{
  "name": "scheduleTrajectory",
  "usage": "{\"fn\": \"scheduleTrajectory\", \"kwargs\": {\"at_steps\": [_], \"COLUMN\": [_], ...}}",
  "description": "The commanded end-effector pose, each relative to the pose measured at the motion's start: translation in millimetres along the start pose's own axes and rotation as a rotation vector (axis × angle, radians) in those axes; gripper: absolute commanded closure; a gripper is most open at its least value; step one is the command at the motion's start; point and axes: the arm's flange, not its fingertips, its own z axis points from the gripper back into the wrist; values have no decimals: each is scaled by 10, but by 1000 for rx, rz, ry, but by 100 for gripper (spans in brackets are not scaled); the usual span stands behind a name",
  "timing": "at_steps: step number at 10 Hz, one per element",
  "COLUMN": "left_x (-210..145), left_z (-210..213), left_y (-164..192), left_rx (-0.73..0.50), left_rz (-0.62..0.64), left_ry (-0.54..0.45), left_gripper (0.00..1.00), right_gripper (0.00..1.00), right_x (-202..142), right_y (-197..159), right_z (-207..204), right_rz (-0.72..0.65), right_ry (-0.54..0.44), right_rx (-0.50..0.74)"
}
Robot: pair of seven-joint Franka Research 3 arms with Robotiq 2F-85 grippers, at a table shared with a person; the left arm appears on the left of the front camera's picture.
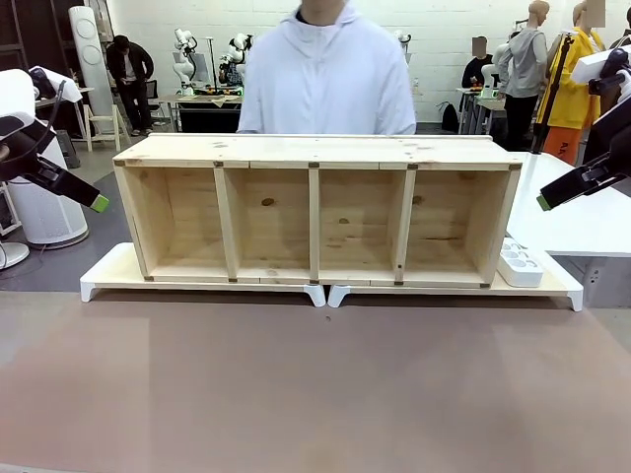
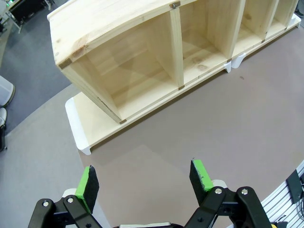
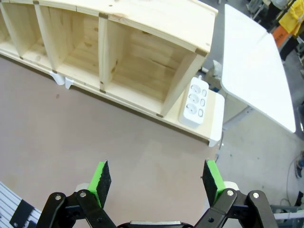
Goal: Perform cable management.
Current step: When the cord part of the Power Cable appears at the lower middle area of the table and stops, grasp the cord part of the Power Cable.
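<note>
Black cable: I cannot tell where it lies. My likeliest lead is the white power strip [image 3: 195, 100] beside the wooden shelf [image 1: 315, 212]. Both jaws hang released, empty; reaching blind risks clipping the shelf.

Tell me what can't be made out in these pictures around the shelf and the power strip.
Hands of the person: front view, hidden behind the shelf.
Whatever lies behind the shelf: every view, blocked by its back panel and top.
Lead of the power strip: front and right wrist views, too small to trace.
</note>
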Motion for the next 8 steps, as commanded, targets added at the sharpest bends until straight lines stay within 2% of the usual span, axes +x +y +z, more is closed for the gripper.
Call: {"fn": "scheduleTrajectory", "kwargs": {"at_steps": [1,8], "left_x": [0,0], "left_z": [4,4], "left_y": [-4,-4], "left_rx": [1,1], "left_rz": [3,3], "left_ry": [1,1], "left_gripper": [0,0], "right_gripper": [0,0], "right_x": [-7,-7], "right_y": [-10,-10], "right_z": [2,2], "right_rz": [-2,-2], "right_ry": [4,4], "right_rx": [-3,-3]}}
